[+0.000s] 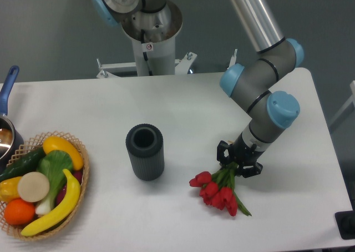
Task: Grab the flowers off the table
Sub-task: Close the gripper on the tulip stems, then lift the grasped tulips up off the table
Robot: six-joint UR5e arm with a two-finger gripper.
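1. Gripping the flowers (217,189) right at the stem end, the gripper (239,161) has its black fingers closed around the green stems, on the right half of the table (183,102).
2. The bunch points down-left from the gripper: red tulip heads fan out toward the front edge, with one green leaf sticking out to the lower right.
3. Can't really tell if the tulip heads are touching the tabletop or hanging just above it, only a faint shadow shows under them.
4. The arm (260,91) comes in from the top of the view, grey with light blue joint caps, and bends down to the wrist right above the stems.
5. A dark ribbed cylinder (145,151) stands upright near the middle of the table, open at the top, well to the left of the flowers and clearly apart from them.
6. Over at the far left there's a wicker basket (83,177) full of fruit and veg, and behind it a pot with a blue handle (8,85) at the table's edge.
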